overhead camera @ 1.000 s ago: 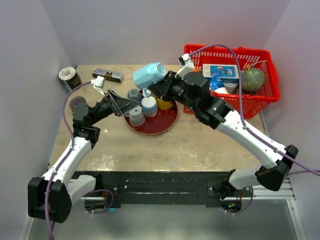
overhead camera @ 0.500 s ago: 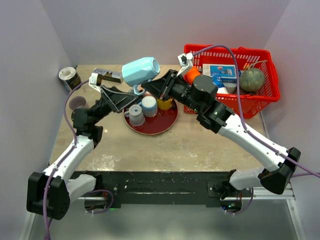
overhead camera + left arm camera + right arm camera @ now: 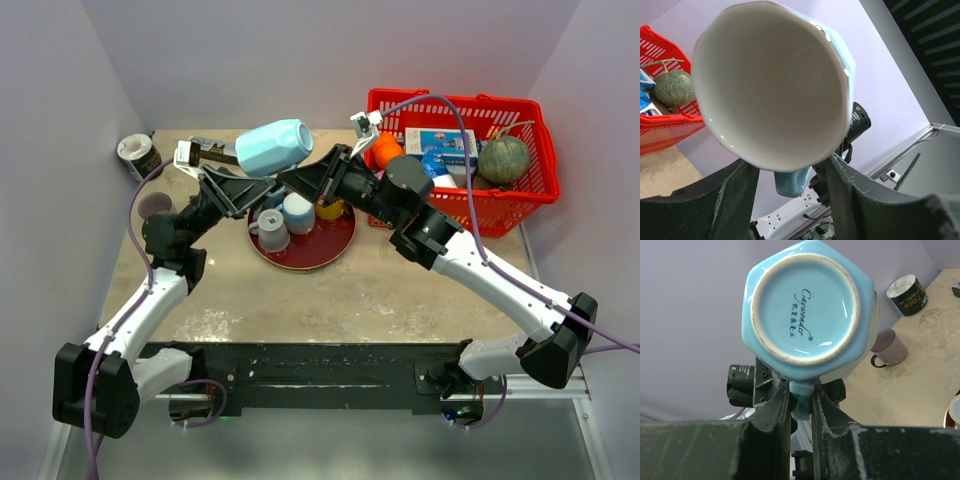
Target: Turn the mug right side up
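Observation:
A light blue mug (image 3: 272, 147) hangs on its side in the air above the back of the table. Its white mouth (image 3: 770, 80) faces the left wrist camera and its base (image 3: 807, 305) faces the right wrist camera. My right gripper (image 3: 285, 182) (image 3: 801, 390) is shut on the mug's handle (image 3: 802, 400), pinched between both fingers. My left gripper (image 3: 258, 180) (image 3: 788, 165) reaches up from the left. Its two fingers (image 3: 737, 195) are still closing, below the mug's mouth.
Below the mug lies a red plate (image 3: 300, 258) with two pale cups (image 3: 272, 232) and a yellow cup (image 3: 330, 210). A red basket (image 3: 530, 190) with a melon (image 3: 505, 158) stands at the back right. A purple mug (image 3: 153, 207), a can (image 3: 138, 156) and a dark box (image 3: 215, 150) sit at the left.
The right gripper carried the mug left and higher. The left gripper rose to meet it and its fingers are closing from wide open around the mug's handle.

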You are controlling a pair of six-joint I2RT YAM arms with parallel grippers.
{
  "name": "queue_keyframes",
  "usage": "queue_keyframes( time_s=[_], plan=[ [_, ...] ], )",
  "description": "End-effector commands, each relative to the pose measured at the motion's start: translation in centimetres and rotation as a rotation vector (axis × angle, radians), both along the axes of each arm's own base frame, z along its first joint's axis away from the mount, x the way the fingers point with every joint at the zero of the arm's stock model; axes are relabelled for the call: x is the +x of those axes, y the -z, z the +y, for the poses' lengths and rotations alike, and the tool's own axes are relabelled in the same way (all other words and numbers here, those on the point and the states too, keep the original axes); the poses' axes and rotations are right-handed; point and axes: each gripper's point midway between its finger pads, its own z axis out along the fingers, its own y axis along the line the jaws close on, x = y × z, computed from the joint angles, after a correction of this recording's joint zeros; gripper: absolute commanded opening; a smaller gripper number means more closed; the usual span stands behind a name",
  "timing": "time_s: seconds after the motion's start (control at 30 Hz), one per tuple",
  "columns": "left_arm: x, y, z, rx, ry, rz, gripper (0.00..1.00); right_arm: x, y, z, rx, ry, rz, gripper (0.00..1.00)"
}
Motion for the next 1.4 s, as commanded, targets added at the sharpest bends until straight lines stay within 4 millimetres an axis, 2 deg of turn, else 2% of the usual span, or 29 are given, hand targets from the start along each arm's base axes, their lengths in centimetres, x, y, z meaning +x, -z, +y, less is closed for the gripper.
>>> queue_keyframes(
  time_s=[0.0, 0.27, 0.37, 0.4, 0.47, 0.5, 0.53, 0.63, 0.67, 0.73, 0.77, 0.83, 0.87, 0.9, 0.93, 0.97, 1.0, 1.03, 1.07, 1.1, 1.13, 1.17, 1.2, 1.23, 1.27, 1.33, 1.37],
  plan=[
    [-0.2, -1.8, 0.1, -0.029, -0.009, -0.052, 0.54, -2.3, -7.6, -1.7, 0.182, -0.038, -0.176, 0.00],
    [0.5, -1.5, -0.2, -0.030, -0.017, -0.037, 0.44, -1.9, -6.5, -0.8, 0.174, -0.058, -0.147, 0.00],
    [0.7, -1.2, -0.4, -0.027, -0.009, -0.029, 0.34, -1.7, -6.0, -0.6, 0.164, -0.060, -0.134, 0.00],
    [0.8, -1.1, -0.4, -0.026, -0.009, -0.026, 0.26, -1.6, -5.8, -0.4, 0.160, -0.062, -0.129, 0.00],
    [0.9, -0.9, -0.4, -0.025, -0.010, -0.022, 0.17, -1.5, -5.4, -0.3, 0.148, -0.060, -0.121, 0.00],
    [1.0, -0.7, -0.5, -0.021, -0.007, -0.016, 0.05, -1.4, -5.2, -0.2, 0.142, -0.059, -0.111, 0.00],
    [1.1, -0.6, -0.5, -0.021, -0.010, -0.016, 0.00, -1.2, -4.6, -0.1, 0.122, -0.057, -0.092, 0.00],
    [1.4, -0.2, -0.6, -0.007, -0.017, -0.011, 0.00, -0.3, -3.1, 0.0, 0.074, -0.020, -0.051, 0.00],
    [1.6, 0.1, -0.7, 0.002, -0.022, 0.003, 0.00, 0.1, -2.7, -0.1, 0.063, 0.003, -0.043, 0.02],
    [1.9, 0.4, -0.6, 0.019, -0.046, 0.000, 0.00, 0.5, -1.6, -0.3, 0.030, 0.031, -0.016, 0.13],
    [2.1, 0.7, -0.6, 0.030, -0.054, 0.012, 0.00, 0.8, -1.2, -0.5, 0.021, 0.047, -0.009, 0.29],
    [2.3, 0.7, -0.5, 0.051, -0.079, 0.001, 0.00, 1.6, 0.0, -0.9, -0.011, 0.095, 0.022, 0.50],
    [2.6, 1.3, -0.7, 0.070, -0.084, 0.025, 0.00, 1.7, 0.1, -1.0, -0.018, 0.103, 0.023, 0.57],
    [2.7, 1.1, -0.6, 0.087, -0.100, 0.006, 0.00, 1.9, 0.4, -1.2, -0.027, 0.122, 0.030, 0.72],
    [2.9, 1.2, -0.6, 0.104, -0.109, 0.004, 0.00, 2.4, 1.4, -1.5, -0.058, 0.153, 0.057, 0.77],
    [3.4, 2.3, -0.8, 0.139, -0.115, 0.055, 0.00, 2.8, 2.0, -1.6, -0.075, 0.171, 0.075, 0.77],
    [3.6, 1.6, -0.7, 0.179, -0.139, 0.019, 0.00, 3.0, 2.1, -1.8, -0.089, 0.185, 0.085, 0.80],
    [4.1, 1.8, -0.6, 0.216, -0.168, 0.029, 0.00, 3.7, 3.8, -2.1, -0.142, 0.222, 0.131, 0.82],
    [5.0, 3.7, -0.6, 0.286, -0.186, 0.122, 0.00, 4.0, 4.5, -2.3, -0.165, 0.242, 0.149, 0.84],
    [5.3, 2.5, -0.3, 0.338, -0.231, 0.060, 0.00, 4.4, 5.0, -2.6, -0.186, 0.266, 0.169, 0.85],
    [5.7, 2.5, 0.0, 0.369, -0.263, 0.060, 0.00, 4.6, 6.5, -3.2, -0.232, 0.289, 0.212, 0.87],
    [6.1, 3.8, 0.2, 0.426, -0.278, 0.114, 0.00, 5.0, 7.4, -3.5, -0.255, 0.319, 0.236, 0.88],
    [6.3, 2.6, 0.7, 0.473, -0.324, 0.059, 0.00, 5.1, 8.8, -4.1, -0.297, 0.341, 0.273, 0.88],
    [7.0, 2.7, 1.3, 0.503, -0.375, 0.070, 0.00, 5.3, 9.4, -4.6, -0.309, 0.362, 0.298, 0.89],
    [7.2, 3.5, 1.7, 0.547, -0.392, 0.102, 0.00, 5.6, 10.1, -5.2, -0.326, 0.392, 0.317, 0.90],
    [7.8, 3.2, 2.8, 0.619, -0.465, 0.093, 0.00, 5.7, 11.2, -6.0, -0.353, 0.417, 0.347, 0.91],
    [8.0, 4.0, 3.1, 0.655, -0.475, 0.118, 0.00, 5.8, 11.4, -6.5, -0.359, 0.437, 0.353, 0.91]
  ],
)
